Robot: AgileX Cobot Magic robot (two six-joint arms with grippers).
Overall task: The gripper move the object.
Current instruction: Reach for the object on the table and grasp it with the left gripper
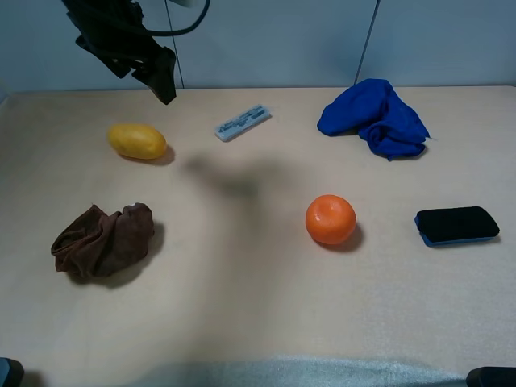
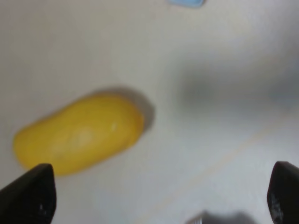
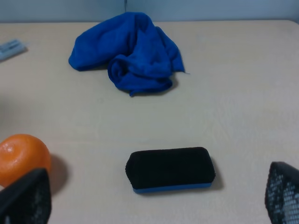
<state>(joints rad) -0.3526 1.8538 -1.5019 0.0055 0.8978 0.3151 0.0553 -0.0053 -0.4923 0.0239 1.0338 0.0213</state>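
Whitish-grey and slim, the object (image 1: 242,122) is lying flat on the far side of the bench (image 1: 242,306), between a yellow fruit (image 1: 137,140) and a blue cloth (image 1: 375,117). The left fingers (image 2: 28,198) are hanging raised near the fruit, spread wide and empty, probably because they are readying to straddle the object. The right fingers (image 3: 21,200) are gaping too, holding nothing and facing a black eraser block (image 3: 170,169).

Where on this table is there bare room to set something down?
Widest bare patch: mid-table, between the crumpled brown cloth and the round orange fruit, running to the near edge of the table. Crowded: the back row, where the yellow oval fruit, whitish-grey printed bar and bunched blue cloth sit, with the left claw hanging above.
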